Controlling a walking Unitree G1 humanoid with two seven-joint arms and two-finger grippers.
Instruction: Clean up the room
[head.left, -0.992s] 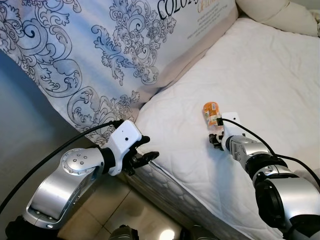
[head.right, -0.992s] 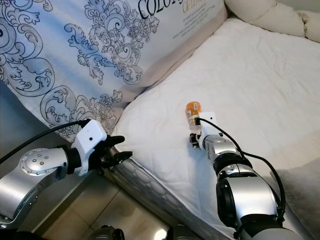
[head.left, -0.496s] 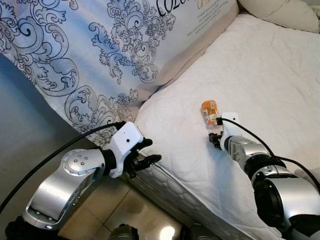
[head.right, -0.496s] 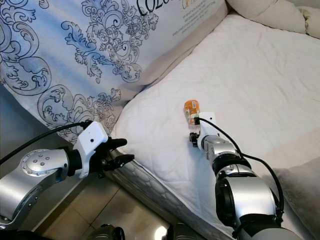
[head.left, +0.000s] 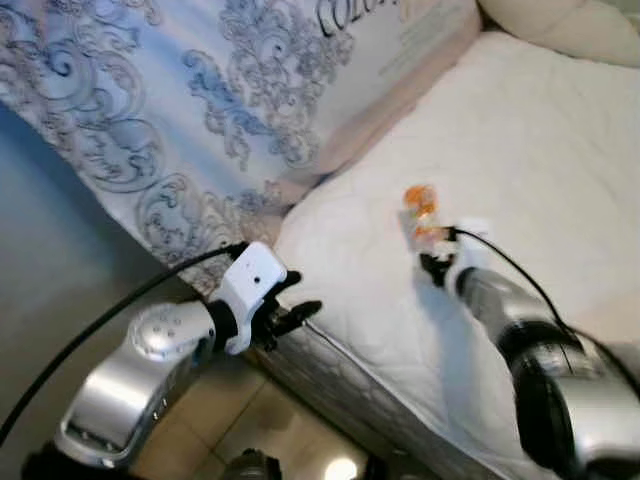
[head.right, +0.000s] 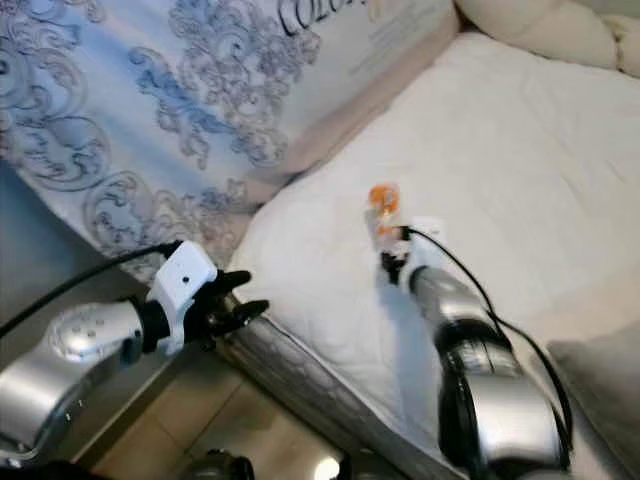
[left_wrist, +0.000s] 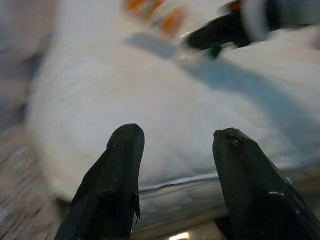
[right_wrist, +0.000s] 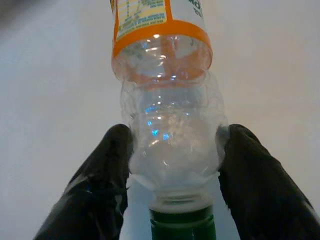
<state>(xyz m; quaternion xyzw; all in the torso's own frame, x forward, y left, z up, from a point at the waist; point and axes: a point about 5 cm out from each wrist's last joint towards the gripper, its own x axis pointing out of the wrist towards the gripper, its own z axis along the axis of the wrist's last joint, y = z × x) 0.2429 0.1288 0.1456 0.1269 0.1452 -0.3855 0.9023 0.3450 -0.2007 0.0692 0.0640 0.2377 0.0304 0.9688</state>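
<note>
A clear plastic bottle (head.left: 420, 205) with an orange label and a green cap is held just above the white mattress (head.left: 540, 140). My right gripper (head.left: 428, 240) reaches out over the mattress to it. In the right wrist view the two fingers (right_wrist: 107, 170) press on either side of the bottle (right_wrist: 167, 115) just above its cap, so the gripper is shut on it. My left gripper (head.left: 300, 312) hovers beside the mattress's near corner, open with nothing between its fingers (left_wrist: 122, 155).
A large blue-patterned cover (head.left: 200, 90) leans against the bed at the left. A cream pillow (head.left: 560, 25) lies at the far right. Tiled floor (head.left: 230, 420) shows below the mattress edge.
The head views have blurred and shifted slightly. The right gripper and the bottle are a little farther out, above the mattress. The left gripper stays by the mattress corner.
</note>
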